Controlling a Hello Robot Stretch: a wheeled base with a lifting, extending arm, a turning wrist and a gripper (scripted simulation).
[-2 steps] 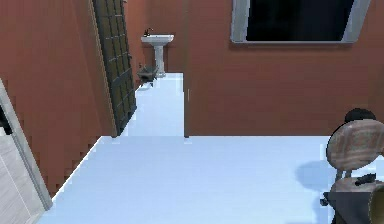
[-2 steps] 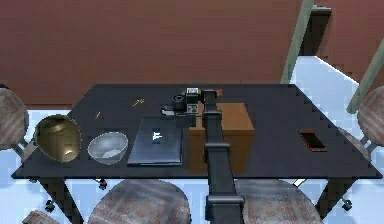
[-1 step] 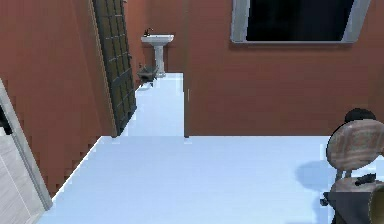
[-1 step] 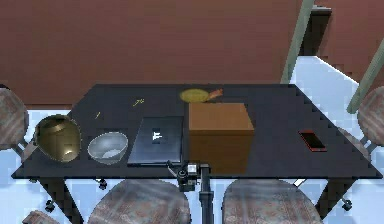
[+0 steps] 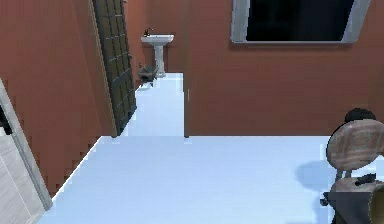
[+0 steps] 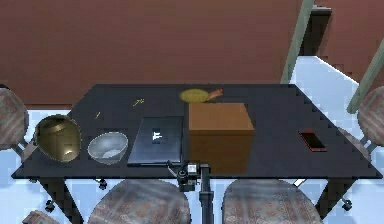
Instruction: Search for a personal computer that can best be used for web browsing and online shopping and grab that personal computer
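Observation:
A dark, flat laptop (image 6: 157,142) lies on the black table (image 6: 275,108) in the arm side view, near the table's front edge and just left of a brown box (image 6: 220,133). The arm's dark bar rises from the bottom edge, and the gripper (image 6: 186,171) sits at the table's front edge, close to the laptop's near right corner and the box's base. I cannot tell whether it holds anything, nor whether it touches the laptop.
On the table are also a brass vase (image 6: 58,136), a grey bowl (image 6: 107,148), a yellow object (image 6: 197,96) and a small dark phone (image 6: 314,140). Round-backed chairs (image 6: 140,203) ring it. The forward view has a corridor with a white sink (image 5: 158,50), a dark door (image 5: 112,55) and a chair (image 5: 357,150).

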